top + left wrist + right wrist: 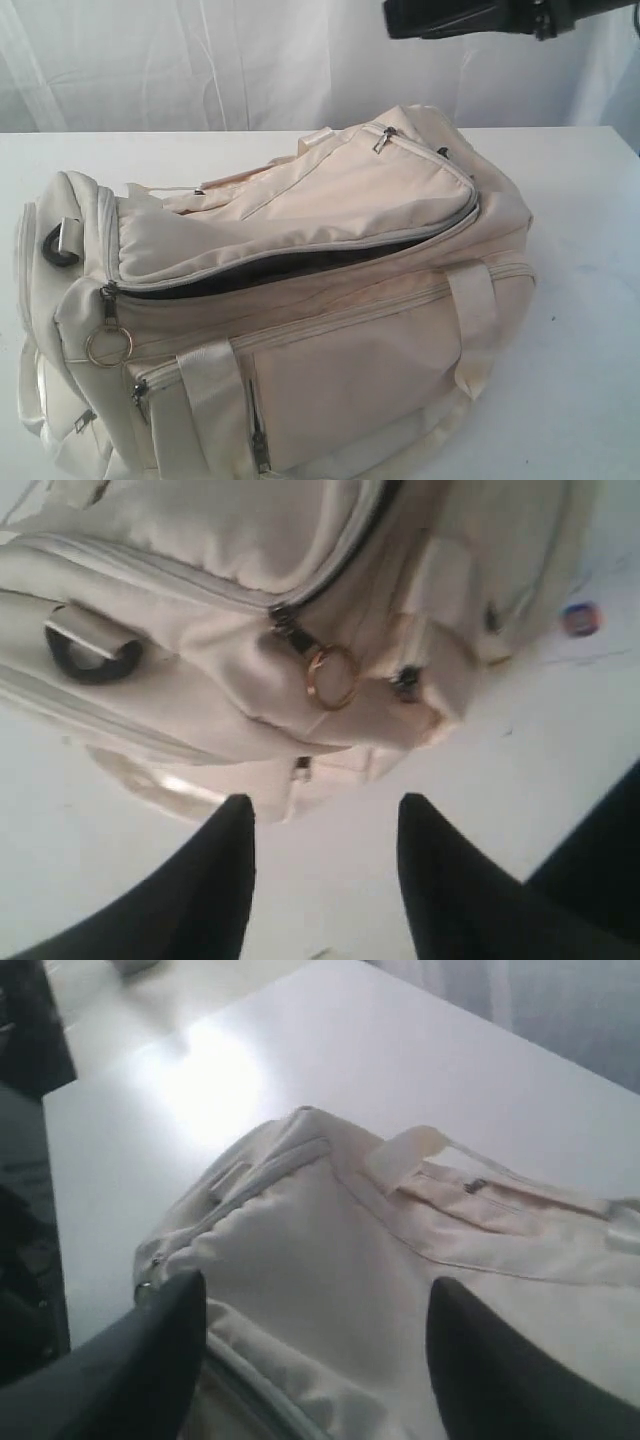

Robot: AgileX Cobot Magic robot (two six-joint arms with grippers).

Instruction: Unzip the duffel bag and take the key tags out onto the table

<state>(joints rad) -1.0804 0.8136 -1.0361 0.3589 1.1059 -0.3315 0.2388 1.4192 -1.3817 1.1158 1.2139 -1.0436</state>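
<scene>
Duffel bag sits upright, slumped, on the table, taking up most of the exterior view. Its main zipper is partly undone. The gap shows only a dark interior, and the contents cannot be made out.

Left gripper: jaws about half open, nothing between them. Both black fingers hang clear of the fabric over bare tabletop. The bag's end panel sits just beyond the fingertips. Straight ahead of the jaw gap, a gold ring hangs from the zipper pull at the end of the main zipper. A black strap ring sits off to the side of one finger, further out on the same end panel. A small round blue-and-red spot lies on the table past the other finger, well apart from the jaws and too blurred to identify.

Right gripper: jaws also partly open, gripping nothing. The bag's cream top panel fills the space between and beyond the fingers. I cannot tell whether the fingertips touch the fabric. A webbing handle stands up ahead of the jaws, with a small zipper pull just beside it. White tabletop lies further on past the bag's edge.

In the exterior view, the right arm shows as a dark shape high above the bag's far end.
</scene>
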